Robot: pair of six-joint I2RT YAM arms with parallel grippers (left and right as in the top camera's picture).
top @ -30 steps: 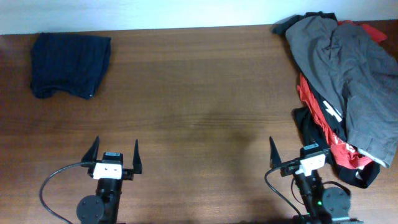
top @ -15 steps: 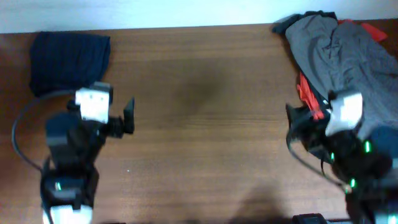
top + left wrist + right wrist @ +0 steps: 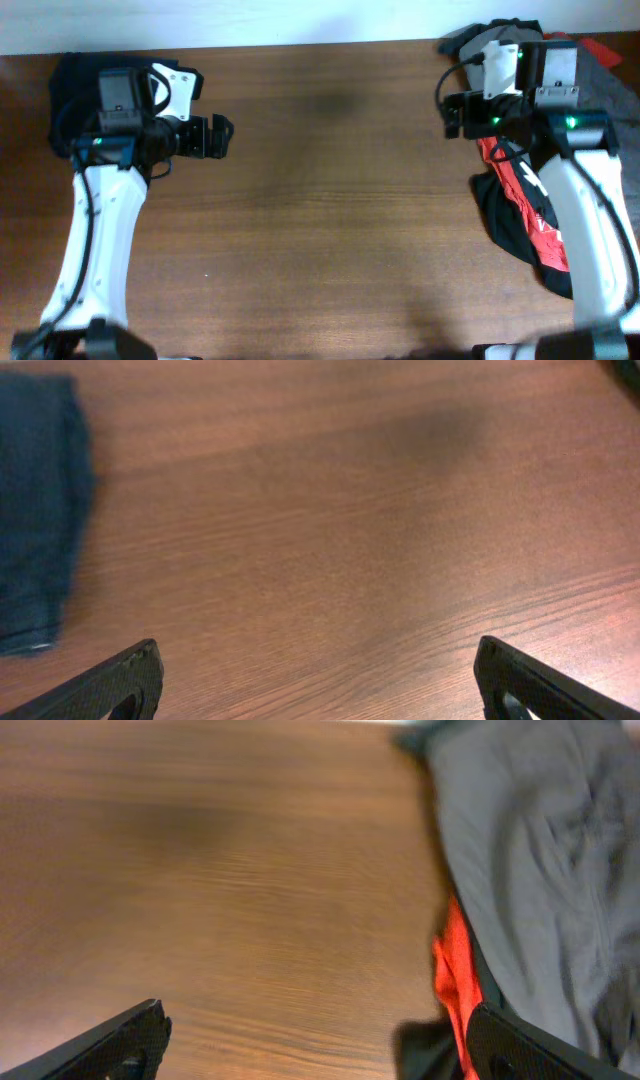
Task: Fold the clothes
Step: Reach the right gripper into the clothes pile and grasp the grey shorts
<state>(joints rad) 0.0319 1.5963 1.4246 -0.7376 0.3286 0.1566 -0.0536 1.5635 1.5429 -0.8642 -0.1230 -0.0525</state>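
Hovering before any grasp with left tool (image 3: 210,137) and right tool (image 3: 320,1045) released, empty — next, likely lowering the right to pinch the grey shorts (image 3: 540,850).

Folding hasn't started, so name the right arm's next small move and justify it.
Probably lower the right end effector, open and empty, onto the grey shorts at their edge and pinch: they lie crumpled atop a red garment at one side of the table, not yet spread flat.

No legible text; no labels, numbers, signs
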